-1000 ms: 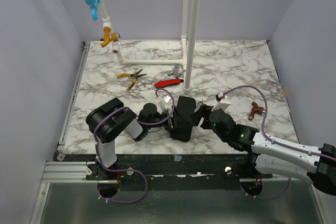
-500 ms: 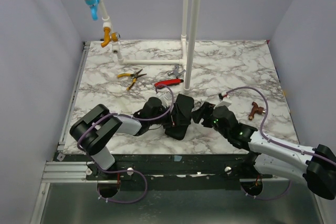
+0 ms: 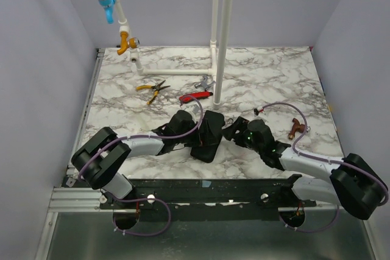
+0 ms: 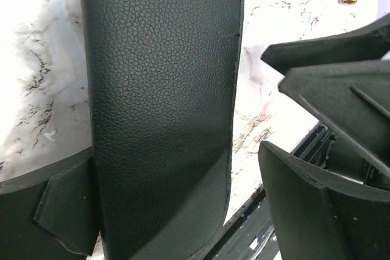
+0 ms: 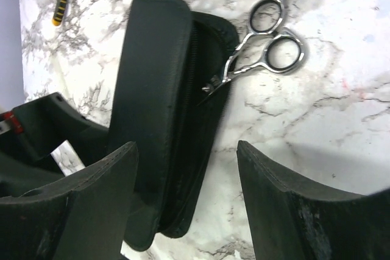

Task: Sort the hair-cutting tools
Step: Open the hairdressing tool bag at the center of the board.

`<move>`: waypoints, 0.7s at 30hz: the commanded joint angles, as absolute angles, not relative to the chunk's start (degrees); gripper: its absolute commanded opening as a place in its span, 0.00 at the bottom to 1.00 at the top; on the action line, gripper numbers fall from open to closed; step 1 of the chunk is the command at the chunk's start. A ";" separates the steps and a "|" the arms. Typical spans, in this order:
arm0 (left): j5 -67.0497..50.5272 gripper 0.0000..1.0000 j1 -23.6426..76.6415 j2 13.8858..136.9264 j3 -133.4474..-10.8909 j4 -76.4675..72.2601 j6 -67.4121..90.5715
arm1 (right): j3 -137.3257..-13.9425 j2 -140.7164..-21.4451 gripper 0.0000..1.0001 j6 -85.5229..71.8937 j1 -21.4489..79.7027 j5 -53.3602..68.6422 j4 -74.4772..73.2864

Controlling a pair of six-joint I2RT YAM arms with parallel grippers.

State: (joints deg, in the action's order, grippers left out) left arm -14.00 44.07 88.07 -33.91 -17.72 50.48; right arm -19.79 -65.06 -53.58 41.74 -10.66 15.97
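Right wrist view: the right gripper [image 5: 186, 150] is hovering, jaws apart, over the black case [image 5: 155, 89], the left gripper [image 4: 170, 202] gaping wide around its flap. The scissors [image 5: 262, 47] are lying blades-in at the case's mouth, looking light, stiff and slick; I'd pinch the shanks.

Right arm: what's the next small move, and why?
Probably shift the right gripper toward the scissors and nudge their handles deeper into the case. Only the blade tips sit inside the open case, the finger loops lie out on the table, and the gripper's jaws stand open with nothing held.
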 commanded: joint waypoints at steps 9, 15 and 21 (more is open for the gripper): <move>-2.92 0.98 44.85 79.74 -29.80 -3.16 46.50 | -18.89 -75.46 0.64 -57.00 38.73 2.22 33.22; -0.92 0.99 45.01 73.57 -29.78 -0.15 45.36 | -20.43 -79.23 0.61 -56.98 38.74 4.83 34.29; -1.31 0.98 47.57 66.32 -28.32 -0.25 41.89 | -22.72 -80.33 0.56 -56.62 38.76 7.98 35.48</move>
State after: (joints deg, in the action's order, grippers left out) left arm -3.18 45.34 71.48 -29.54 -1.76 45.82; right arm -20.18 -79.90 -56.66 38.92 4.29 32.47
